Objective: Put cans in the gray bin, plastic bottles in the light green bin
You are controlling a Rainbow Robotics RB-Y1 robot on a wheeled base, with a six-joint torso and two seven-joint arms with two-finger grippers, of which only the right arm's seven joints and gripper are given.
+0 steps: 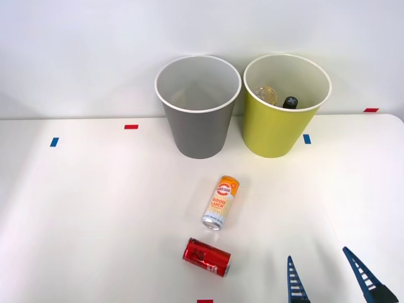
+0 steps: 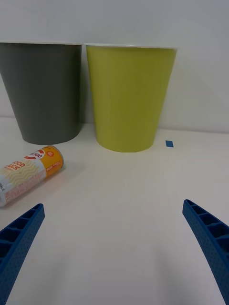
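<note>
Taking the gray bin [image 1: 198,107] as the landmark and moving rightward from it: it stands upright at the back of the white table [image 1: 82,208] and looks empty inside. In front of it the orange-and-white can [image 1: 221,202] lies on its side, and nearer the robot the red can [image 1: 206,257] lies likewise, well apart from the bin. Just right of the gray bin stands the light green bin [image 1: 285,107], with a black-capped bottle [image 1: 290,102] already inside. Farther right and nearer the robot, the right gripper [image 1: 329,274] hovers spread wide, holding nothing. Both cans being round, a careless approach could nudge one and set it rolling; the neighbouring bins also invite a mistaken drop.
</note>
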